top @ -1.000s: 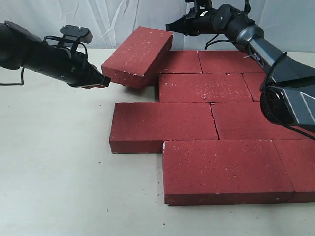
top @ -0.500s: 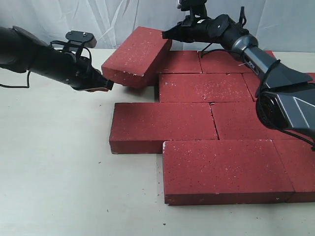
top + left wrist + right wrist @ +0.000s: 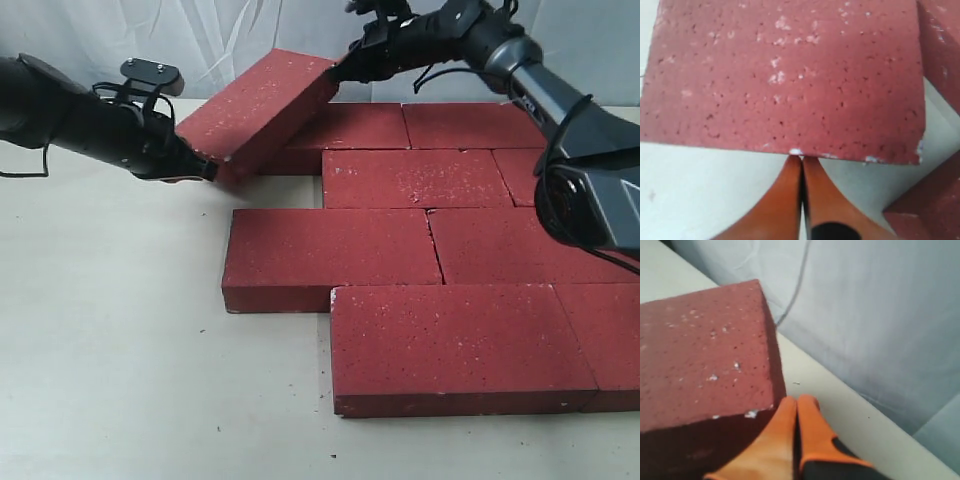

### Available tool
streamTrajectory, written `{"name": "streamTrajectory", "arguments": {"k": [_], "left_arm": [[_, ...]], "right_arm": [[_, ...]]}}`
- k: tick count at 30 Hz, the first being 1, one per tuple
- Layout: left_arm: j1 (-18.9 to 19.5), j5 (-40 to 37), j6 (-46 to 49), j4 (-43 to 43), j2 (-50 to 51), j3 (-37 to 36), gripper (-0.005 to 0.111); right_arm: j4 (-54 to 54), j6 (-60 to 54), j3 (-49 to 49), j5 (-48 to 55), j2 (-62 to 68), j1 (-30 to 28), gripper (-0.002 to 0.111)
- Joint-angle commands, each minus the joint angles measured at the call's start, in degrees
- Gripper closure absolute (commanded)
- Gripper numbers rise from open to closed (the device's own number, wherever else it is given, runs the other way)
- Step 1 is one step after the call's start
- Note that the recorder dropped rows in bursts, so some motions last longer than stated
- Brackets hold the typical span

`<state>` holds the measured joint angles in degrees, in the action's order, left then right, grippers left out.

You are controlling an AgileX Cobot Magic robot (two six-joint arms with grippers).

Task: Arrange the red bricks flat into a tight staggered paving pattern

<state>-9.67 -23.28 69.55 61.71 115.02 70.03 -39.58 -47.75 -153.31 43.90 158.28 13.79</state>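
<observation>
Off-white tabletop (image 3: 110,330) lies under left gripper (image 3: 205,170), with a few dark crumbs (image 3: 200,331) well clear of its tip. Pale wrinkled curtain (image 3: 230,40) hangs behind right gripper (image 3: 335,72).

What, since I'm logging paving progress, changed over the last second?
The tilted brick swung: its left end dropped toward the table and slid left with the left gripper; its far end stayed raised at the right gripper. Both stay shut, nothing grasped or released. The laid bricks did not move.
</observation>
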Motion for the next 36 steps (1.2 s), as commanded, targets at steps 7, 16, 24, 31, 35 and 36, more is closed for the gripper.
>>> {"name": "streamTrajectory", "arguments": {"k": [7, 16, 24, 31, 35, 36], "left_arm": [[9.46, -10.03, -0.47, -1.35, -4.07, 0.12, 0.107], [16.01, -12.55, -0.61, -5.65, -4.31, -0.52, 0.107], [18.12, -12.31, -5.89, -5.81, -4.31, -1.03, 0.107], [18.12, -14.23, -9.13, -7.98, -4.31, -3.79, 0.107], [18.12, -9.12, -9.56, -6.29, -3.16, -5.29, 0.107], [18.12, -9.12, -9.42, -5.20, -2.57, -5.29, 0.107]], "right_arm": [[0.65, -2.89, -0.10, 26.06, -6.67, -0.07, 0.109], [3.10, 3.00, 0.22, 26.06, -6.67, 1.35, 0.109], [25.06, 12.01, 0.22, 26.06, -7.58, 3.36, 0.109], [28.69, 18.97, 0.22, 26.06, -3.75, 2.62, 0.109], [25.12, 18.86, 0.22, 25.72, -3.89, 3.48, 0.109], [24.38, 18.86, 0.22, 25.83, -4.12, 3.72, 0.109]]}}
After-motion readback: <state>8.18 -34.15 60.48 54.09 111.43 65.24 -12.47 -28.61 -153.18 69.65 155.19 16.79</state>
